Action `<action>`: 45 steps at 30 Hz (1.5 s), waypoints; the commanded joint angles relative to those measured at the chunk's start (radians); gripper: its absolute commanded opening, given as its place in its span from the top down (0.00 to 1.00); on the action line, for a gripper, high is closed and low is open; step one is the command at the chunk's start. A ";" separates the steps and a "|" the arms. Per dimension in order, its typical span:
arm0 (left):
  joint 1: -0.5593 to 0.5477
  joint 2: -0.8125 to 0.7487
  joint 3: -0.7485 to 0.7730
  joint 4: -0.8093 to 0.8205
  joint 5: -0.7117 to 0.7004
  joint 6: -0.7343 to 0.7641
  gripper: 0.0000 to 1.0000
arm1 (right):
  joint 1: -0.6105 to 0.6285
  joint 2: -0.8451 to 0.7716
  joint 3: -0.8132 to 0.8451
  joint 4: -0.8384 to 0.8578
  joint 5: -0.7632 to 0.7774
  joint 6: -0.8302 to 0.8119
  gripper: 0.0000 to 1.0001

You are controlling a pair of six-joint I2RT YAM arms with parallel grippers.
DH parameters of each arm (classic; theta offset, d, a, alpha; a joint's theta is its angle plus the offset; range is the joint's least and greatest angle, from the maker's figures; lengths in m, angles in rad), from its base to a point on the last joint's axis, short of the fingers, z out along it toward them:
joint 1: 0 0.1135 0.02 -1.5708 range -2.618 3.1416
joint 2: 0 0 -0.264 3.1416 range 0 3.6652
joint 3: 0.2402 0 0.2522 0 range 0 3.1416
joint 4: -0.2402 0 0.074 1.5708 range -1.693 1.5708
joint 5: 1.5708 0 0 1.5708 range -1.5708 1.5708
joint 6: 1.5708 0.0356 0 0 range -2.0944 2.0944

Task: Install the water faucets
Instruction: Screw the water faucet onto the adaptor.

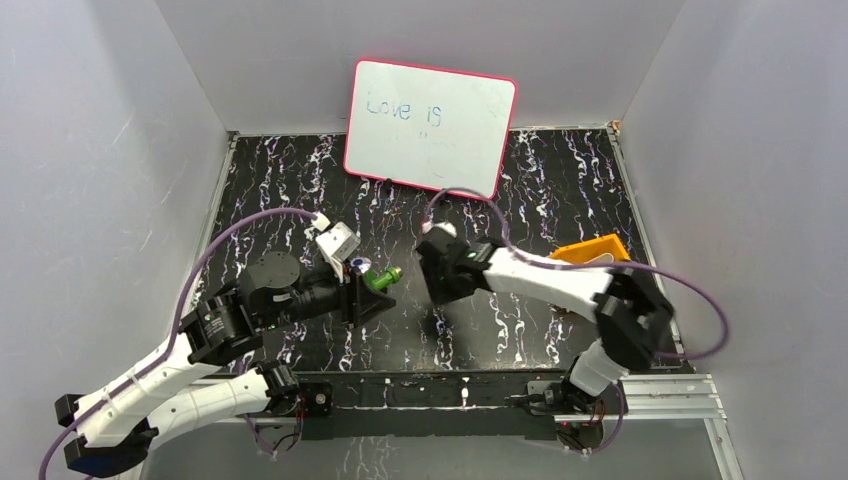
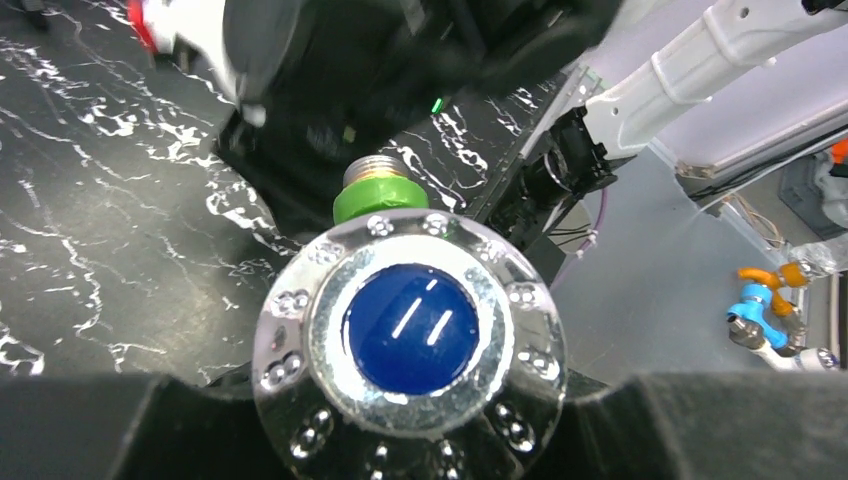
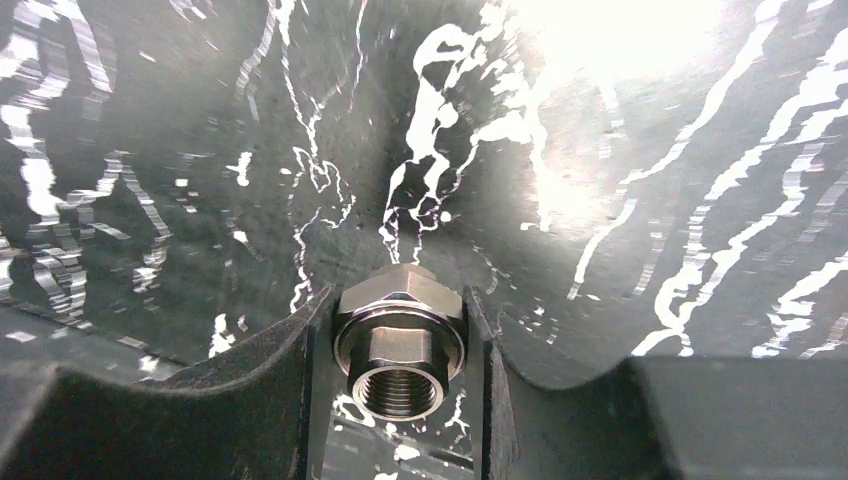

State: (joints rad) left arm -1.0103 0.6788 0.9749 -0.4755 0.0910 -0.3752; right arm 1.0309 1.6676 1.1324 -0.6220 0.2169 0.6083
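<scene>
Left tool point(image 2: 410, 420) clamps green tap point(image 1: 382, 277) by its knob point(image 2: 411, 325), above mid-left counter point(image 1: 560, 180); right tool point(image 3: 398, 385) pinches hex fitting point(image 3: 400, 320); square your fitting's bore to the tap's threaded end point(image 2: 378, 172) before turning; don't cross-thread.

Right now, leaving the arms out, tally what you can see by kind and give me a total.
Green tap: 1
Metal threaded fitting: 1
Orange tray: 1
Whiteboard: 1
Orange, blue and white taps: 3
Total: 7
</scene>
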 commanded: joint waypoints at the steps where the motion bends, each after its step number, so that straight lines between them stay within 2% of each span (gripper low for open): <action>1: -0.002 0.019 -0.035 0.114 0.082 -0.032 1.00 | -0.076 -0.264 -0.021 0.141 -0.021 -0.114 1.00; 6: -0.002 0.045 -0.029 0.172 0.140 -0.023 1.00 | -0.081 -0.490 -0.018 0.195 -0.061 -0.280 1.00; 9: -0.002 0.062 0.000 0.180 0.180 -0.002 1.00 | -0.080 -0.649 -0.090 0.333 -0.121 -0.380 1.00; 13: -0.002 0.082 0.035 0.179 0.241 0.030 1.00 | -0.080 -0.882 -0.223 0.615 -0.206 -0.432 1.00; 16: -0.002 0.101 0.068 0.179 0.289 0.042 1.00 | -0.080 -0.963 -0.211 0.675 -0.323 -0.444 1.00; 23: -0.002 0.154 0.161 0.191 0.480 0.047 1.00 | -0.080 -1.014 -0.116 0.655 -0.607 -0.604 1.00; 28: -0.002 0.181 0.213 0.201 0.586 0.040 1.00 | -0.080 -1.015 -0.061 0.636 -0.740 -0.756 1.00; 35: -0.003 0.183 0.232 0.212 0.593 0.032 1.00 | -0.079 -0.930 0.079 0.485 -0.860 -0.854 1.00; 45: -0.003 0.173 0.217 0.283 0.567 0.007 1.00 | -0.080 -0.886 0.128 0.404 -0.929 -0.927 1.00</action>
State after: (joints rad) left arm -1.0103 0.8680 1.1671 -0.2714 0.6441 -0.3466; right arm 0.9493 0.7715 1.1900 -0.2123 -0.6708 -0.2638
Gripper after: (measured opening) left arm 0.339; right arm 0.515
